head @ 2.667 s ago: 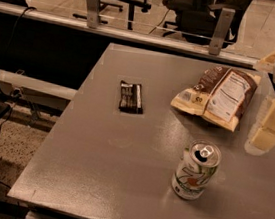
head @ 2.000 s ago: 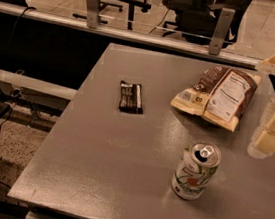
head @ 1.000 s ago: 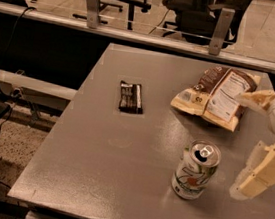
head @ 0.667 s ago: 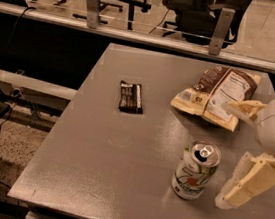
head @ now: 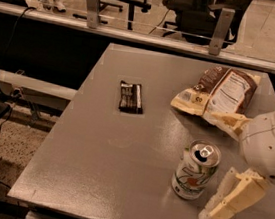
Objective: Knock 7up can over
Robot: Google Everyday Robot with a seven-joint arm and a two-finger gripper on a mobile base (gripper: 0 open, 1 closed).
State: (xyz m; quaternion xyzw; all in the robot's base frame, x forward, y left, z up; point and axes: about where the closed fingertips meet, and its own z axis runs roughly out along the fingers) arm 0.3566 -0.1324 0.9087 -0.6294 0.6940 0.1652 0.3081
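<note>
7up can (head: pixel 196 170) upright, gripper (head: pixel 220 168) just beside it

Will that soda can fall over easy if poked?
Probably. The 7up can stands upright on a narrow base, so it should tip, then roll, being round. Its top looks opened, so maybe light. The gripper is just right of it.

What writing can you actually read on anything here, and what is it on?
Nothing reads clearly enough to quote.
On the 7up can: green lettering, too blurred to read.
On the snack bag: a white printed panel, too small to read.
On the dark wrapped bar: print unreadable.
On the gripper, just right of the can: no writing visible.
</note>
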